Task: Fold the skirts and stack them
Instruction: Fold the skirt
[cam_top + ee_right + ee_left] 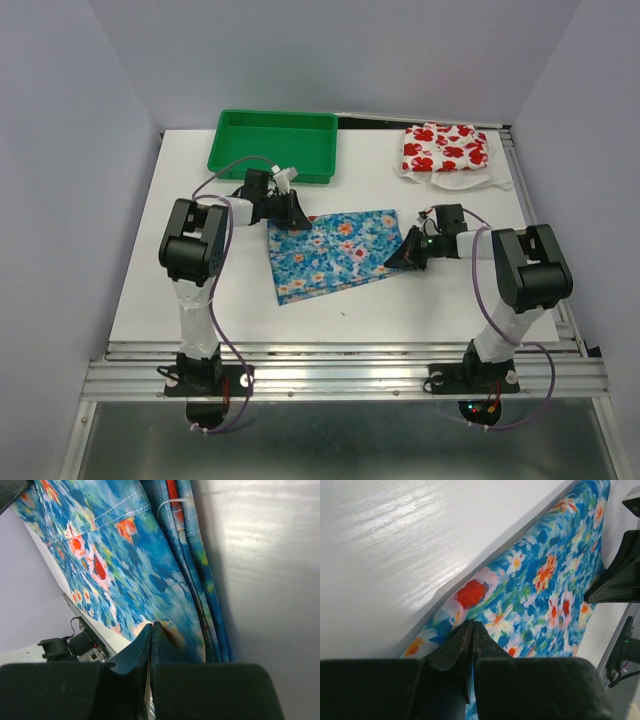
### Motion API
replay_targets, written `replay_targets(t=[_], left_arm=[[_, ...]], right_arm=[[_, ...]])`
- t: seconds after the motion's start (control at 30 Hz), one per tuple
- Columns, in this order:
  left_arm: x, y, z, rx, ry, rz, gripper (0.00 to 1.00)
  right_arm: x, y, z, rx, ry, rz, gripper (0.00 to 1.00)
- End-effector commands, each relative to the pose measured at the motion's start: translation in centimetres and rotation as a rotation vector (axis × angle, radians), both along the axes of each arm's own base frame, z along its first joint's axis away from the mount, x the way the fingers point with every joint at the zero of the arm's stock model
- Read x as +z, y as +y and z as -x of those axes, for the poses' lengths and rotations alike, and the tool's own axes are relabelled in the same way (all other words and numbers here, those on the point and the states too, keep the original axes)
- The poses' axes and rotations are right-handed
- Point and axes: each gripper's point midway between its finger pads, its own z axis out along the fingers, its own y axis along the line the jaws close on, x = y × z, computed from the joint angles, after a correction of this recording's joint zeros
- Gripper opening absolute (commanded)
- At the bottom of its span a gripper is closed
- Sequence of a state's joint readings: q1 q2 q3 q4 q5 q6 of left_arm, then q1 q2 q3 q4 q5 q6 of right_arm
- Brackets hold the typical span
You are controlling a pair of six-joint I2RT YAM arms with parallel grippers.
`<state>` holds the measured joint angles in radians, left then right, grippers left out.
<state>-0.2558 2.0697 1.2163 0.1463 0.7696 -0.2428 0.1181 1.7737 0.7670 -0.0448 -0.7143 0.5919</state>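
Observation:
The blue skirt (335,252) with small white and orange flowers lies spread in the middle of the table. My left gripper (297,215) is shut on its far left corner; the left wrist view shows my jaws (472,625) pressed together at the cloth's (540,595) edge, which casts a shadow on the table. My right gripper (405,258) is shut on the skirt's right edge; the right wrist view shows my jaws (151,626) closed on the cloth (110,555) beside its folded hem layers. The white skirt (445,148) with red flowers lies folded at the far right.
A green plastic tray (225,150) stands at the far edge, just behind my left gripper. The table's metal rail (340,365) runs along the near edge. The other arm's black gripper (620,575) shows at the right of the left wrist view.

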Motion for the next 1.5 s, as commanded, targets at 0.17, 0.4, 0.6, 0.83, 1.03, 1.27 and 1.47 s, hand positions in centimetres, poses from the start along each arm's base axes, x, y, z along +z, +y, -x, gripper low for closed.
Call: replay_targets(t=[0.17,0.4,0.6,0.83,1.03,1.27,1.47], left_arm=[[-1.6,0.5,-0.8,-0.004,0.025,0.010,0.06],[-1.9,1.0,0.3,-0.051,-0.004,-0.023,0.05],[-1.7,1.2,0.2,-0.069,-0.018,-0.041,0.05],[-1.2,1.2,0.0,-0.080,-0.028,-0.043,0.05],[-1.7,1.6,0.1,-0.072,-0.012,-0.043,0.04],[-2.2,4.7,0.1,-0.021,0.023,-0.046,0.04],[-0.7,8.1,-0.5,0.028,0.011,-0.030,0.04]], right_arm=[[4.2,1.6,-0.9,0.097,-0.076,0.000,0.01],[15.2,4.4,-9.6,0.066,-0.440,-0.109,0.22],[14.9,10.4,-12.8,0.106,-0.403,-0.232,0.16],[9.6,14.0,-13.6,0.101,-0.287,-0.335,0.11],[3.4,12.5,-14.1,0.035,-0.269,-0.274,0.06],[-2.3,7.4,-14.3,-0.119,-0.158,-0.185,0.04],[-4.0,5.9,-12.6,-0.152,-0.097,-0.162,0.04]])
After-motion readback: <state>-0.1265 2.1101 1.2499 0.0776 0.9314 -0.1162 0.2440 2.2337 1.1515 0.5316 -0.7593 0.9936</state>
